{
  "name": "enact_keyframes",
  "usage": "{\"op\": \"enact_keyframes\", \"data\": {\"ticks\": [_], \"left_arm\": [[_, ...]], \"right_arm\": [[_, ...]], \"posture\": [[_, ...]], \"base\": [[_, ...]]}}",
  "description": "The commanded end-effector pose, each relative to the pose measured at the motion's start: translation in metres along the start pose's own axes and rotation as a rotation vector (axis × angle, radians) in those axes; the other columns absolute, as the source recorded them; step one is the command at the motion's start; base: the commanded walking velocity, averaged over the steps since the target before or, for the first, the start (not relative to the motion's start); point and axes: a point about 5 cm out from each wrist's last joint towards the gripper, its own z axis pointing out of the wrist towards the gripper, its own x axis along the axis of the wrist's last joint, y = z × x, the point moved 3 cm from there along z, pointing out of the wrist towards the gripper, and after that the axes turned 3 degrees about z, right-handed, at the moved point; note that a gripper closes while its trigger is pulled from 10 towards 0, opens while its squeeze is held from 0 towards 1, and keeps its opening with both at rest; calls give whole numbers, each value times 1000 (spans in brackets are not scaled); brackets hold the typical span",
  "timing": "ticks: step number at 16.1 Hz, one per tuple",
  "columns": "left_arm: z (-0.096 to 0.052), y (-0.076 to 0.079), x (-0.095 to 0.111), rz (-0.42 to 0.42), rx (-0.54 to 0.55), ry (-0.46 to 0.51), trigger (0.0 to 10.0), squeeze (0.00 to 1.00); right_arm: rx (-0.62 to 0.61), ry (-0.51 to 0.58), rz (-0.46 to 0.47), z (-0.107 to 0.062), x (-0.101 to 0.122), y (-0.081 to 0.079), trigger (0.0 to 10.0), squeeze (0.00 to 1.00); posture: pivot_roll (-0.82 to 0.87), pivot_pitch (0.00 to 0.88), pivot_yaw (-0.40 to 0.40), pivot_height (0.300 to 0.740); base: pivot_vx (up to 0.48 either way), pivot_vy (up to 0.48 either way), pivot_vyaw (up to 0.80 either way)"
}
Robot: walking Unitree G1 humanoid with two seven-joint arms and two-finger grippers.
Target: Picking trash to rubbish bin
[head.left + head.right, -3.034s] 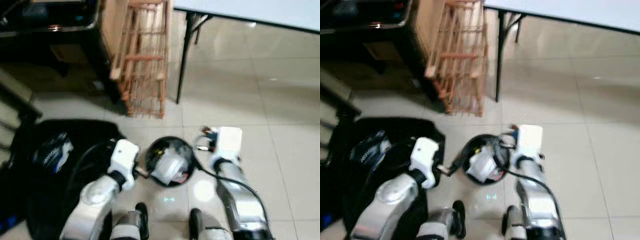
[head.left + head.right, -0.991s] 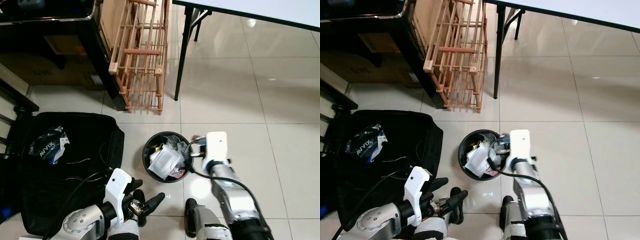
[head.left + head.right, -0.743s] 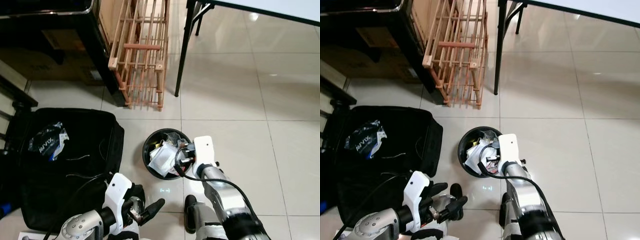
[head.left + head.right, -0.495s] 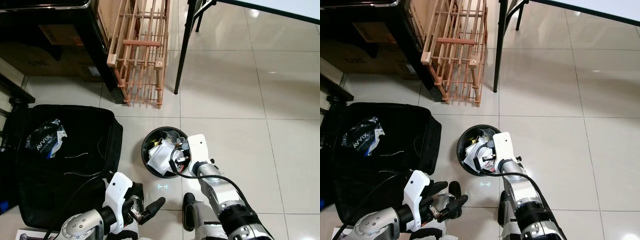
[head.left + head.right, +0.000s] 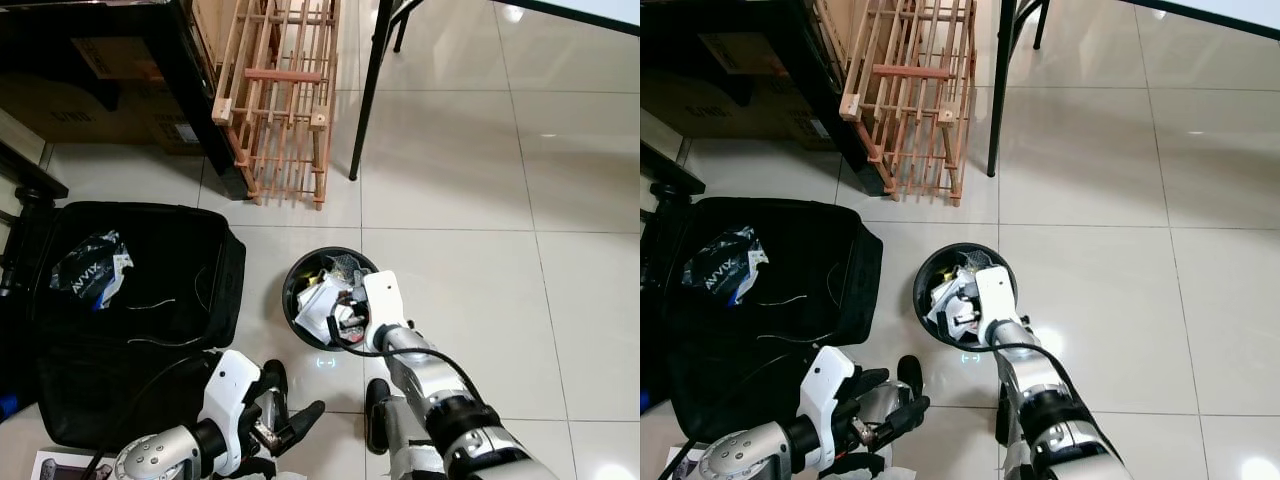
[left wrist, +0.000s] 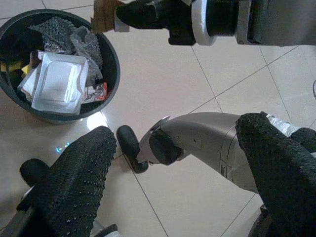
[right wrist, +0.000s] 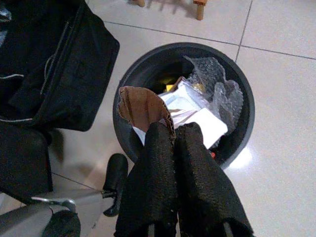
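Note:
A black round rubbish bin [image 5: 289,290] stands on the tiled floor just ahead of my feet. It holds a white foam box [image 6: 57,81], bubble wrap [image 7: 217,94] and other scraps. My right gripper [image 7: 173,132] hangs over the bin's near edge, shut on a torn piece of brown cardboard [image 7: 143,106]. In the left wrist view the same cardboard piece [image 6: 106,15] sticks out of the right gripper's tips. My left gripper [image 5: 290,402] is low at my left side, well above the floor and apart from the bin, open and holding nothing.
An open black suitcase [image 5: 150,330] lies on the floor left of the bin, with a blue and white packet [image 5: 90,275] inside. A wooden rack [image 5: 280,100] leans on a dark cabinet [image 5: 110,60] behind. A table leg [image 5: 365,110] stands right of the rack. Bare tiles stretch to the right.
My right gripper has moved left from the bin's right rim to over its contents, still holding the cardboard. My left arm has drawn back and down, away from the bin. The camera shifted slightly.

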Motion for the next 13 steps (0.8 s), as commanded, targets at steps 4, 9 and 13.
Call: {"op": "enact_keyframes", "data": {"ticks": [4,9,13], "left_arm": [[-4,3,-7,-14,3,-28,10000,0],[-4,4,-7,-11,3,-33,10000,0],[-3,3,-5,-6,2,-31,10000,0]], "right_arm": [[-5,-10,9,0,-11,-1,10000,0],[-12,-10,27,1,-13,0,10000,1000],[-15,-9,30,1,-15,2,10000,1000]], "posture": [[191,479,34,740],[190,481,37,740],[187,479,36,740]], "base": [[0,0,0],[0,0,0],[0,0,0]]}}
